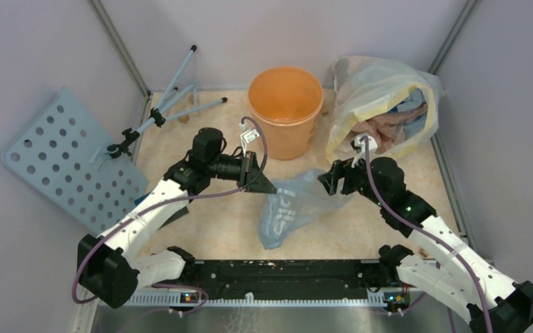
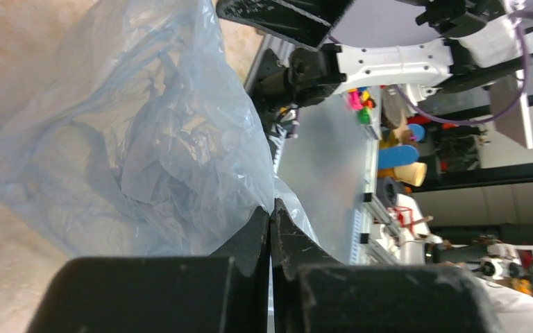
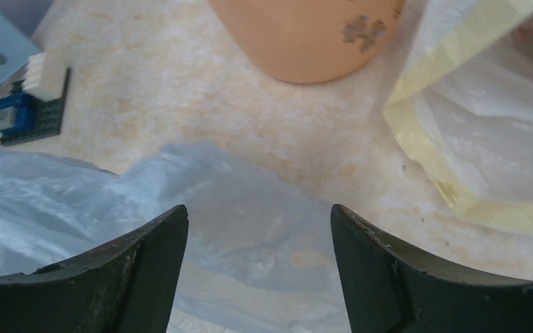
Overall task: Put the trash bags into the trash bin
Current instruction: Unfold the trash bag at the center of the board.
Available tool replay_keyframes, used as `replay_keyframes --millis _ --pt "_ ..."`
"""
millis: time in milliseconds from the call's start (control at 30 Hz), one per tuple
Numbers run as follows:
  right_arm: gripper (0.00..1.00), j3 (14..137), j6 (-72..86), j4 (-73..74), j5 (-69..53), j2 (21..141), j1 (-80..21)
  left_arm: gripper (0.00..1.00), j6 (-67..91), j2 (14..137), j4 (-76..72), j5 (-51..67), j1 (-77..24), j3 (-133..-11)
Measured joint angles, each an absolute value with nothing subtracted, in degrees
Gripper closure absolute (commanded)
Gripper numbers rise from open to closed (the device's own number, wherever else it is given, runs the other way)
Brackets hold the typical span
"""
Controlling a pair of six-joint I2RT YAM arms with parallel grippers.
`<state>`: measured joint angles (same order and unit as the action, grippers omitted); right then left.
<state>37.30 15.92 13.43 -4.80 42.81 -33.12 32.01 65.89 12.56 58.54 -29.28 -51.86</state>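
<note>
A crinkly grey-bluish trash bag (image 1: 293,208) hangs from my left gripper above the table in front of the orange trash bin (image 1: 284,104). My left gripper (image 1: 271,187) is at the bag's left upper edge. In the left wrist view that gripper (image 2: 271,210) is shut, with the film of the trash bag (image 2: 132,139) pinched at its tips. My right gripper (image 1: 326,182) hovers over the bag's right corner. Seen from the right wrist, this gripper (image 3: 258,214) is open with nothing between its fingers; the trash bag (image 3: 236,208) lies below it and the bin (image 3: 305,35) stands beyond.
A big clear bag with yellow edges (image 1: 382,104), stuffed with cloths, leans beside the bin on the right. A perforated grey-blue panel (image 1: 69,159) and a folded tripod stand (image 1: 173,104) lie at the left. A small brick piece (image 3: 31,104) sits on the table.
</note>
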Motion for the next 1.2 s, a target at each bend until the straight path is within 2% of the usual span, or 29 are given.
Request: replay_keyframes --millis 200,433,767,1100,1200 --pt "0.33 37.1 23.5 17.0 9.1 45.2 -33.1 1.0 24.6 66.1 18.5 54.3 -29.2 -53.1" --pt "0.44 33.6 30.8 17.1 18.6 46.2 -33.1 1.0 21.2 66.2 19.4 52.9 -29.2 -49.3" --pt "0.42 27.9 30.0 10.8 12.5 52.9 -33.1 1.0 19.0 66.3 20.3 49.9 -29.2 -45.8" --pt "0.52 28.3 28.5 7.5 11.2 64.0 -33.1 1.0 17.1 65.7 22.6 48.9 -29.2 -46.0" --pt "0.72 28.7 28.1 6.7 12.0 65.5 -33.1 1.0 16.6 64.8 24.1 48.9 -29.2 -46.9"
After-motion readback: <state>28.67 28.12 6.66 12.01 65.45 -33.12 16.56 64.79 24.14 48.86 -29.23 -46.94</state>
